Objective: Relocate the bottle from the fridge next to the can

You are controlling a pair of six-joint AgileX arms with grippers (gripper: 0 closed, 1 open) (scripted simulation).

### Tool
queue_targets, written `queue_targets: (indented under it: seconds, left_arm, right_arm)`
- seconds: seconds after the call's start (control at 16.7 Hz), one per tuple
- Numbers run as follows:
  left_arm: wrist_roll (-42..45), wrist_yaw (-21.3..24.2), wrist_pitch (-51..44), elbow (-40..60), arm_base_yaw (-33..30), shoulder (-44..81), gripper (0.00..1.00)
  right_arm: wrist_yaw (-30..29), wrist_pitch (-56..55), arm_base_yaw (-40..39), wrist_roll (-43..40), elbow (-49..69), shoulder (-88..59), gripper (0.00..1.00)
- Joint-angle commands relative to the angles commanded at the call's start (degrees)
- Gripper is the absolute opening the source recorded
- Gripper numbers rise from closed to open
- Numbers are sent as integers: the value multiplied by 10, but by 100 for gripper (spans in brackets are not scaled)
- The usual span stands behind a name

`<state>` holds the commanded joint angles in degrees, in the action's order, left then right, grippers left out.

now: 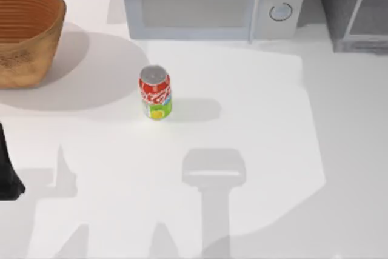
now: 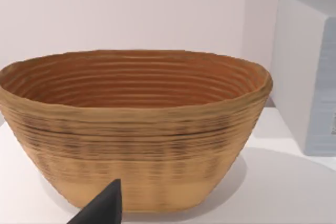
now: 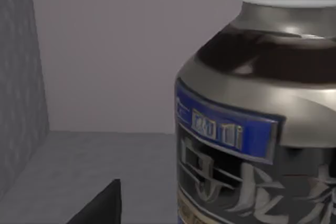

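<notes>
- Can (image 1: pixel 156 93): upright on the white desk (image 1: pixel 260 150), in front of the microwave (image 1: pixel 212 3) and well apart from it.
- Wicker basket (image 1: pixel 27 31): on the desk, to the left of the can; the left wrist view faces it close up.
- Fridge (image 1: pixel 357 7): at the desk's back right corner, to the right of the microwave, partly seen.
- Bottle (image 3: pixel 252 129): upright inside the fridge, on its grey floor, white cap on top; the right wrist view shows it very near.
- Left hand (image 2: pixel 102 208): one dark fingertip seen near the basket; opening cannot be told.
- Right hand (image 3: pixel 100 205): one dark fingertip seen beside the bottle, apart from it; opening cannot be told, no hold seen.
</notes>
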<state>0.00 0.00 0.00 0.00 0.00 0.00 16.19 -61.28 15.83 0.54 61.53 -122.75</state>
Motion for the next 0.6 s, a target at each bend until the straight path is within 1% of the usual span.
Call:
queue_targets:
  seconds: [0.3,0.54,0.6]
  left_arm:
    - [0,0,0,0,0,0,100]
    - [0,0,0,0,0,0,100]
    - [0,0,0,0,0,0,100]
  right_arm:
    - [-12,38,-11,0,83,-44,100]
    - [-13,40,-12,0,86,-46,100]
    - [-13,40,-12,0,86,-46,92]
